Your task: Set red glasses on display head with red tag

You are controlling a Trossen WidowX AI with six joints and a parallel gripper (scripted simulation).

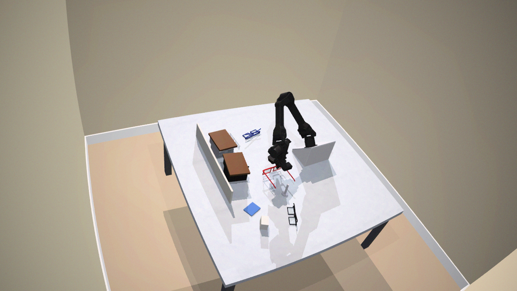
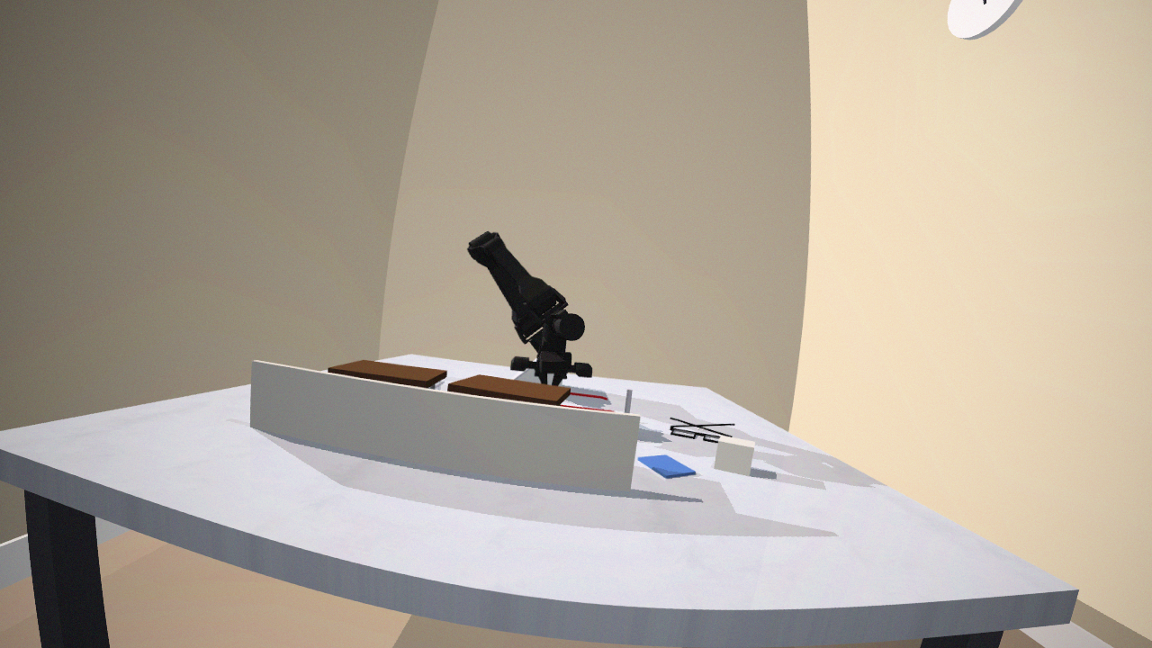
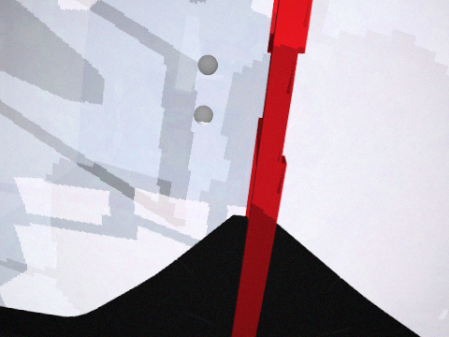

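Observation:
My gripper (image 1: pixel 278 167) (image 2: pixel 551 380) (image 3: pixel 250 232) is shut on the front frame of the red glasses (image 1: pixel 269 180) (image 2: pixel 589 395) (image 3: pixel 273 140). The glasses are held above the table with both temples open, pointing toward the small grey post. Two brown slabs stand left of them in the top view: a far slab (image 1: pixel 222 139) (image 2: pixel 386 371) and a near slab (image 1: pixel 236 163) (image 2: pixel 508 387). A dark body (image 1: pixel 236 177) shows under the near slab. I cannot make out a face, ears or a red tag; what is under the slabs is mostly hidden.
A long pale wall (image 1: pixel 213 162) (image 2: pixel 443 431) runs beside the slabs. Also on the table: a grey angled panel (image 1: pixel 320 155), grey post (image 1: pixel 286 188) (image 2: pixel 628 400), blue glasses (image 1: pixel 251 134), black glasses (image 1: pixel 296 216) (image 2: pixel 700 427), blue square (image 1: pixel 251 209) (image 2: pixel 667 465), cream block (image 1: pixel 264 222) (image 2: pixel 733 456).

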